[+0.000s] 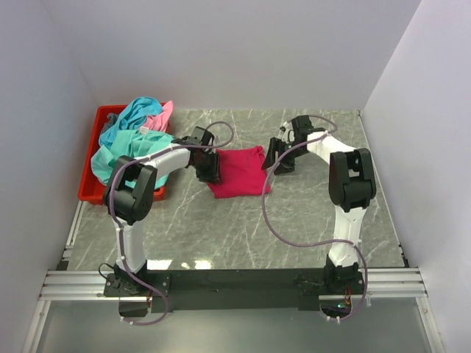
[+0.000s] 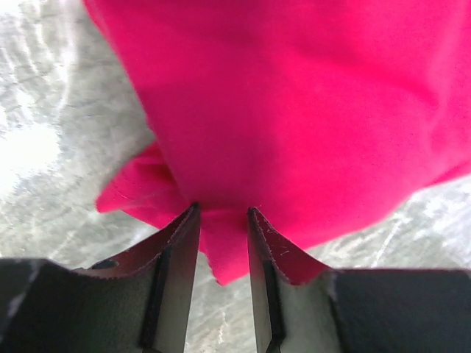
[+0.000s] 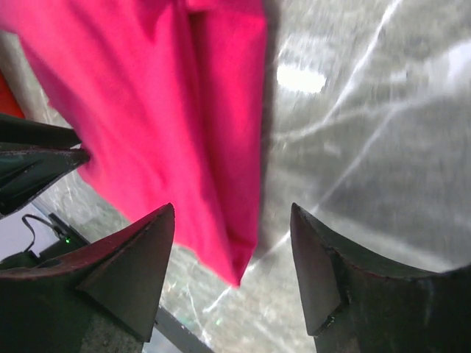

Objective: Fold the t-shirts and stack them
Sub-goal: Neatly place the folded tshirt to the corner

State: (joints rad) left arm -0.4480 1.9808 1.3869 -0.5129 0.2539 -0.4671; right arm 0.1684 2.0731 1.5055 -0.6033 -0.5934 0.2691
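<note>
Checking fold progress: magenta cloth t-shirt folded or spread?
Folded, at least partly: the magenta cloth t-shirt is a compact patch, with overlapping layers in both wrist views.

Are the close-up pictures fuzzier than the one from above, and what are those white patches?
Top view: sharp, evenly lit, only soft shadows. Left wrist view: the magenta-red cloth t-shirt is slightly out of focus; glare whitens the grey marbled table at left. Right wrist view: table smeared, one white glare spot upper middle.

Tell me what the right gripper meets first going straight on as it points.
Probably the magenta t-shirt: its edge lies under the right gripper, bare table beside it; depth unclear.
</note>
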